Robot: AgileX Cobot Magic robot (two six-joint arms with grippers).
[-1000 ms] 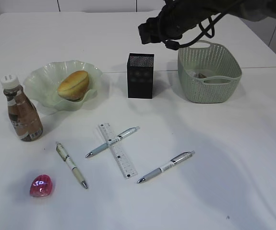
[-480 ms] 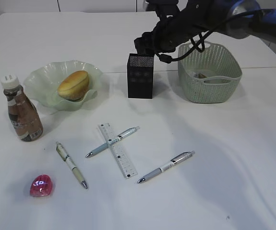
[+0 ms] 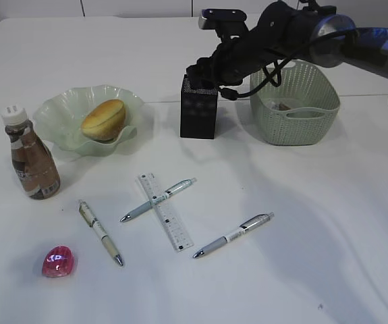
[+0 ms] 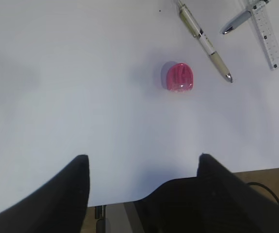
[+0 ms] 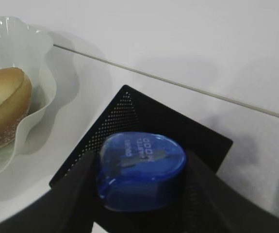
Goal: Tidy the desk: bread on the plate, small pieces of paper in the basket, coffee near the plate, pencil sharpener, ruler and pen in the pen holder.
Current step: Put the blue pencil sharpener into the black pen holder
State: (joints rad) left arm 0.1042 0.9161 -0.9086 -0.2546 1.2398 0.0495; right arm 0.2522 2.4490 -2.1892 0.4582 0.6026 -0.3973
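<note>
Bench [image 3: 328, 223]: the white top is carrying everything, with a seam line running behind the black box.
Right arm: it is reaching in from the upper right, across the basket [image 3: 295, 101], and is hanging over the pen holder [image 3: 198, 111].
Basket: it is sitting right of the pen holder, with something small lying inside (too dim to name).
Plate [image 3: 65, 111]: it is holding the bread [image 3: 103, 119] and standing left of the pen holder.
Coffee [image 3: 32, 156]: it is standing upright just left of the plate.
Ruler [image 3: 164, 210]: it is lying flat in front, with one pen [image 3: 158, 200] crossing over it and two more pens lying on either side.
Right claw [image 5: 139, 177]: it is gripping a blue pencil sharpener [image 5: 141, 165] directly above the pen holder's open mouth.
Left claw [image 4: 144, 167]: it is hovering spread apart and empty above the bench's near edge.
Pink sharpener [image 3: 57, 262]: it is resting alone at the front left.
</note>
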